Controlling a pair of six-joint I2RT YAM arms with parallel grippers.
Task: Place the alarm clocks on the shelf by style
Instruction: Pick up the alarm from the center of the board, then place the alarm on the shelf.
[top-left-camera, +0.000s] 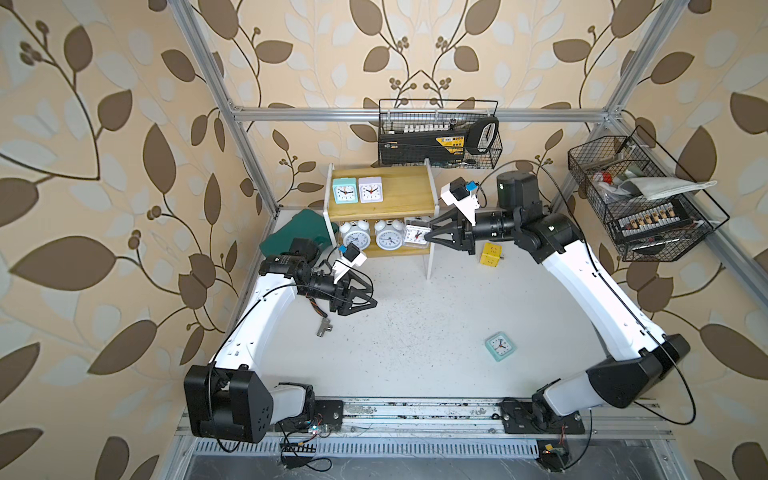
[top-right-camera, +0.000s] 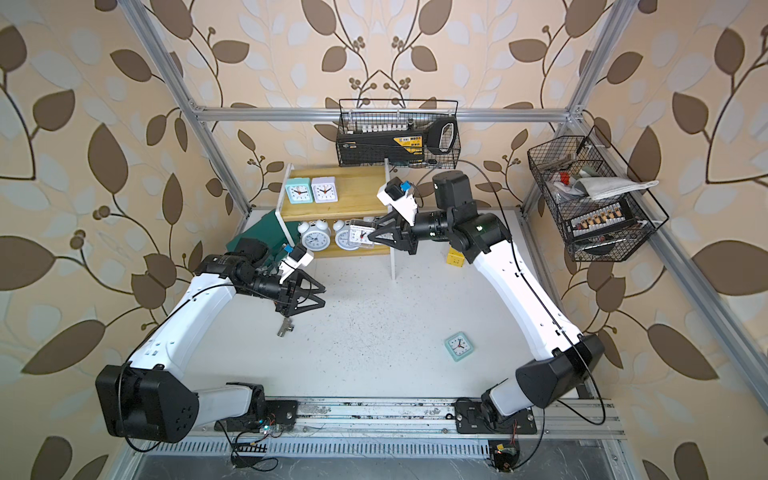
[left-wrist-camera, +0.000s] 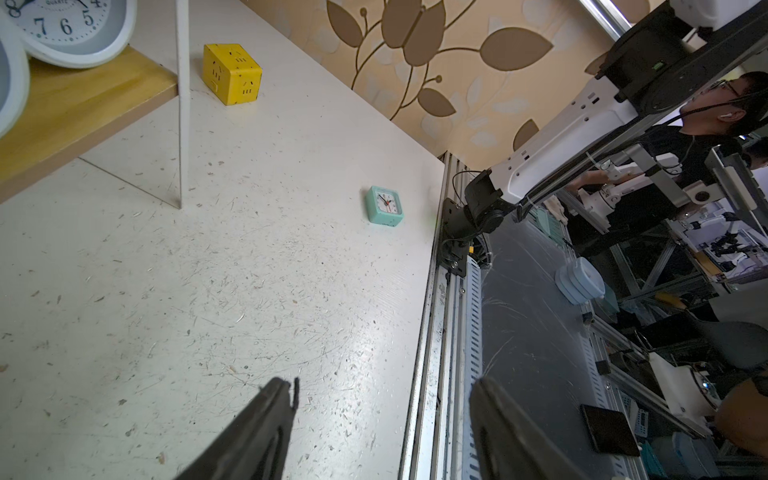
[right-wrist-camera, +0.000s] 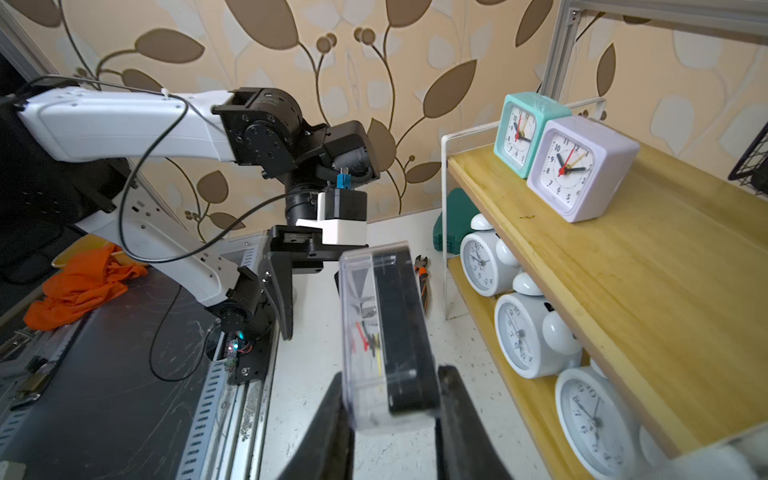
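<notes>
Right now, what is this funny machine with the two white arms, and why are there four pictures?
It is a robot with two arms standing at the edge of a white table. Each arm ends in a pinching tool. Two pictures look down from above and show nearly the same view. The other two come from little cameras on the arms' wrists.

The right tool pinches a greyish square clock in front of the shelf. The left tool is open and empty.

On the shelf's top board stand a mint square clock and a lilac clock. The round bell clocks sit on the board below. On the table lie a loose mint clock, a yellow cube and a small metal piece.
</notes>
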